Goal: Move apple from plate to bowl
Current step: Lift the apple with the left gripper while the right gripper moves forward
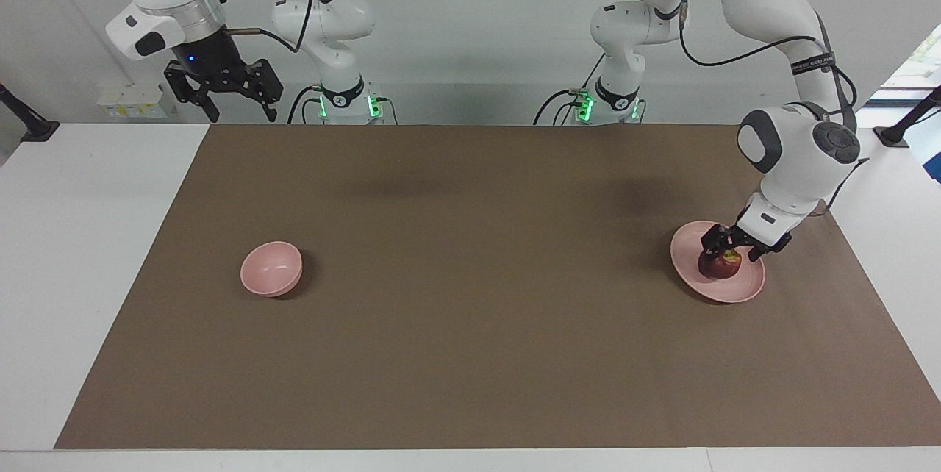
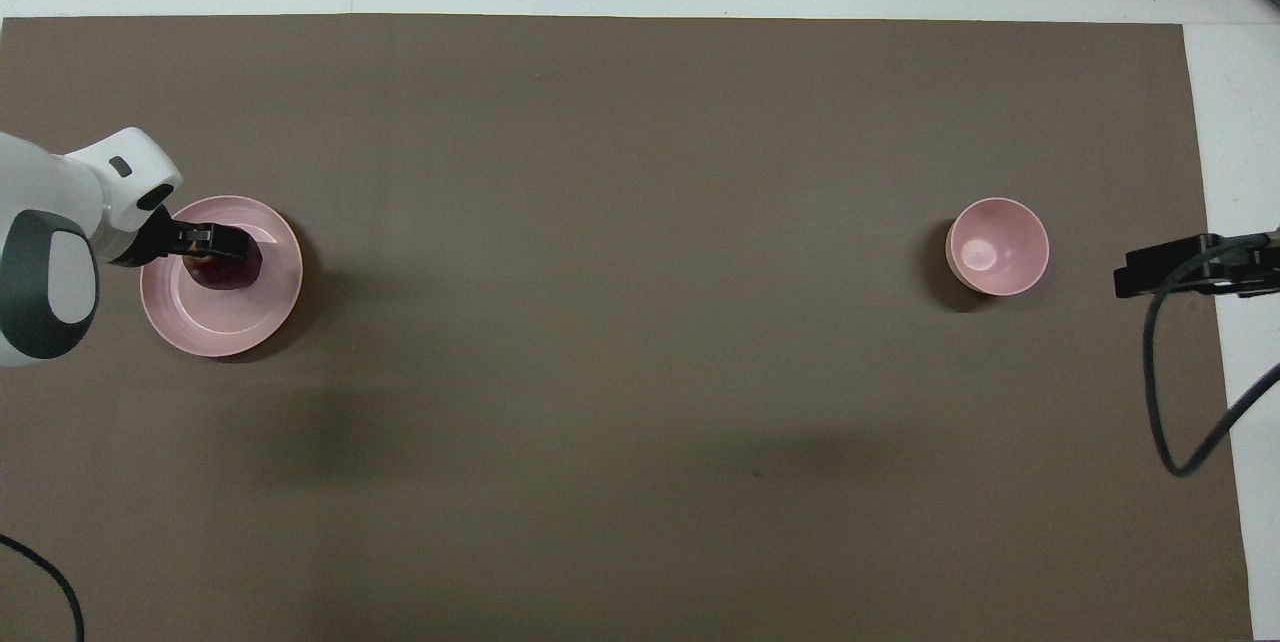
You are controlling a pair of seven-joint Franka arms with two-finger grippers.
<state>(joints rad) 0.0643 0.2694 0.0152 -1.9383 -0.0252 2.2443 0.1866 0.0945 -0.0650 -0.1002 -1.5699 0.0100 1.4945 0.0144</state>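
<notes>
The dark red apple (image 1: 720,267) (image 2: 226,272) lies on the wide pink plate (image 1: 687,245) (image 2: 232,324) toward the left arm's end of the table. My left gripper (image 1: 728,256) (image 2: 234,246) is down over the plate, open, with its fingers still just above the apple; it hides the apple's top from above. The small pink bowl (image 1: 271,268) (image 2: 997,246) stands empty toward the right arm's end. My right gripper (image 1: 242,116) (image 2: 1122,280) waits open, raised high over the mat's edge at that end.
A brown mat (image 1: 470,310) covers most of the white table (image 1: 88,251). A black cable (image 2: 1160,402) hangs from the right arm over the mat's edge. Nothing else stands between plate and bowl.
</notes>
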